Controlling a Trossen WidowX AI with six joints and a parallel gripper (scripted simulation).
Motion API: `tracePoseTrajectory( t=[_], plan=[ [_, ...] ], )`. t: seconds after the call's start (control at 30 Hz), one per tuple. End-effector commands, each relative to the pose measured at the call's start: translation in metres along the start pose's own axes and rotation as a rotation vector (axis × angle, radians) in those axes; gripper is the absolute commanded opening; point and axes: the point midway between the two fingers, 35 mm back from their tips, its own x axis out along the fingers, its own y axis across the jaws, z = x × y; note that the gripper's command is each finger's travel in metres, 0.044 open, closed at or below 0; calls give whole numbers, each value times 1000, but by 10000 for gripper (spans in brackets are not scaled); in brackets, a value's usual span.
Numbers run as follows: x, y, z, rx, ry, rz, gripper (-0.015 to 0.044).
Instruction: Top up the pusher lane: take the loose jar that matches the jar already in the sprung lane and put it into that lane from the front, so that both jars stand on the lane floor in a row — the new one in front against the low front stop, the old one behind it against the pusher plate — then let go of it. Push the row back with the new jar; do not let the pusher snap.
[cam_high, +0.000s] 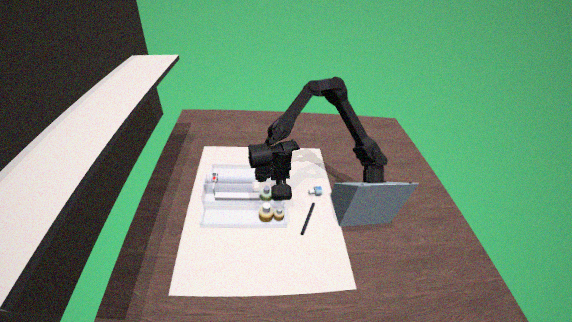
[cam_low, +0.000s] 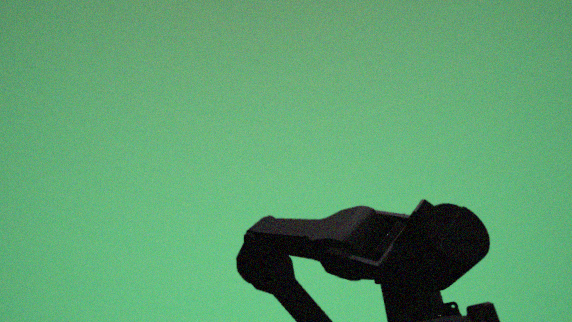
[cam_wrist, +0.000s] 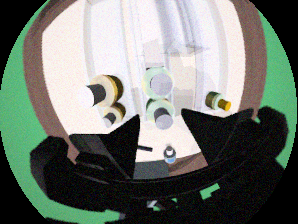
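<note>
Two pale green jars with grey lids stand in a row in the middle lane in the wrist view. The front jar (cam_wrist: 161, 106) is close against the rear jar (cam_wrist: 150, 81). One green jar (cam_high: 265, 194) shows beside the gripper in the top view; the other is hidden there. My gripper (cam_wrist: 160, 114) (cam_high: 281, 193) is open, its fingertips apart on either side of the front jar, with nothing clamped. The pusher plate behind the rear jar is mostly hidden, and the low front stop cannot be made out. The exterior view shows only upper arm parts.
A large amber jar (cam_high: 266, 214) (cam_wrist: 114, 87) and a small amber jar (cam_high: 279, 215) (cam_wrist: 117, 111) stand in the lane beside. A yellow-capped green jar (cam_wrist: 215, 99) is on the other side. A small blue item (cam_high: 317, 190) (cam_wrist: 170, 155), a black pen (cam_high: 308, 218) and a grey panel (cam_high: 375, 205) lie beyond.
</note>
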Motion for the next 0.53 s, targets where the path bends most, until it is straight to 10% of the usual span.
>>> tracePoseTrajectory(
  t=[0.0, 0.5],
  plan=[
    [-3, -1, -1, 7, 4, 3, 304],
    [-4, 1, -47, 4, 6, 4, 304]
  ],
)
